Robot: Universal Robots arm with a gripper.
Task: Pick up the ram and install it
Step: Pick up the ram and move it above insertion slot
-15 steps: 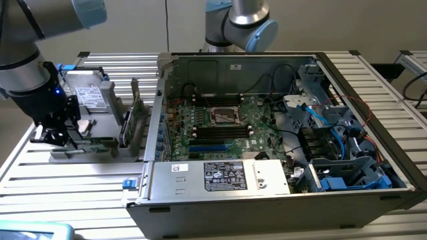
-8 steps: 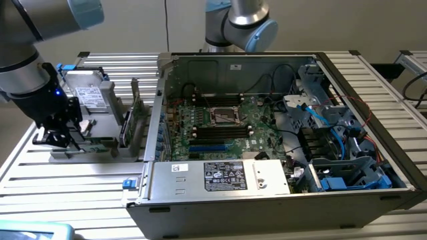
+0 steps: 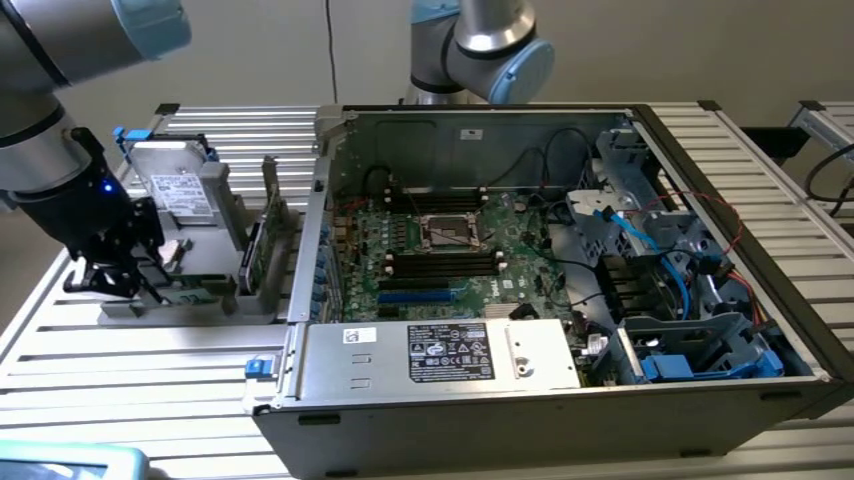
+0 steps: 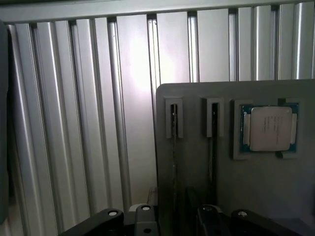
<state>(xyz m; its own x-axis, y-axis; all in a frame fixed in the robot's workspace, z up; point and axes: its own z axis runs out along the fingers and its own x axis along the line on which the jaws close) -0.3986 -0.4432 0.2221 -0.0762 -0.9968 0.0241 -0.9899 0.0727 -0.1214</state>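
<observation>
Gripper (image 3: 114, 272) hangs low over the grey holder (image 3: 134, 308) at the exterior view's left, which sits on the slatted table (image 3: 134, 385) beside the open computer case (image 3: 534, 430). Its fingers stand part open and hold nothing. From the wrist camera I take the thin dark edge running between them to be the ram (image 4: 173, 162), standing on edge in a slot of the holder and not yet gripped. A second thin edge (image 4: 212, 157) stands in the neighbouring slot, just beside it.

My worry is alignment. If I close off-centre, one finger could catch the neighbouring stick or the slot's wall, and the ram could tilt or jam. A pinch on so thin a board could also slip.

The holder also carries a processor (image 4: 268, 129) in a square pocket. In the exterior view it holds taller green cards (image 3: 256, 250) standing upright and a silver drive box (image 3: 174, 185). Inside the case lies the motherboard (image 3: 447, 250), and its black memory slots (image 3: 441, 266) look bare to me.
</observation>
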